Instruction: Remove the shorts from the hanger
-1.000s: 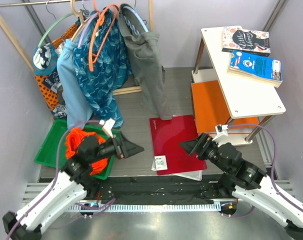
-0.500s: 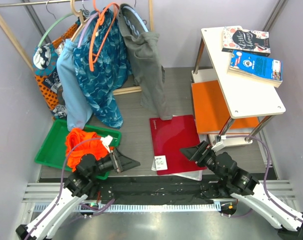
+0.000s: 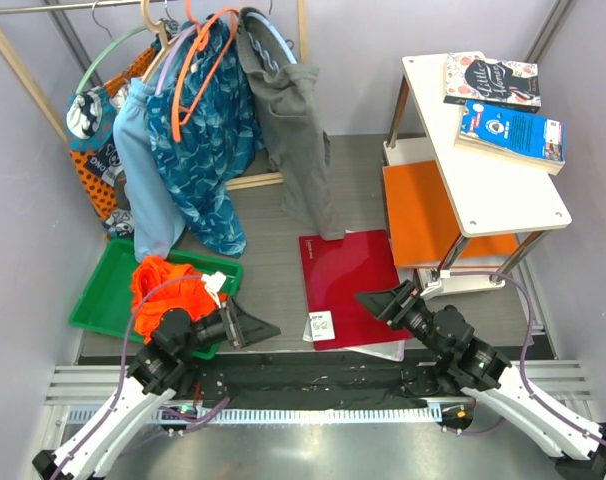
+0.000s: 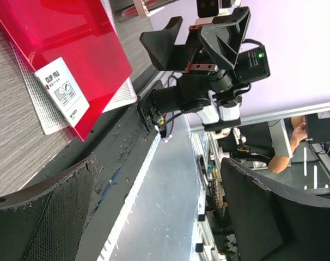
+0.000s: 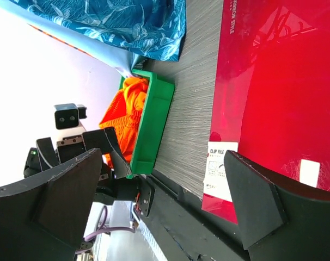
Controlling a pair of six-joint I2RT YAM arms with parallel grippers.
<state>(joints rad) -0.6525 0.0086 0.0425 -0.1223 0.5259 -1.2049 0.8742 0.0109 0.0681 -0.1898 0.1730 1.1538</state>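
Shorts (image 3: 158, 285) lie bunched in the green tray (image 3: 93, 305), free of the hanger (image 3: 182, 105), which hangs bare on the rail (image 3: 43, 9). With the job apparently done, left gripper (image 3: 255, 325) and right gripper (image 3: 381, 298) sit low near their bases, jaws apart, holding nothing.

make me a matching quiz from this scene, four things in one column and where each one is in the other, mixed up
Things:
1. bright orange mesh shorts
2. thin orange plastic hanger
3. glossy red plastic clip file
4. blue paperback book

Places:
A. on top of the white side table
B. hanging on the clothes rack among garments
C. bunched in the green plastic tray
D. lying flat on the grey wood-grain surface

Pairs: 1-C, 2-B, 3-D, 4-A
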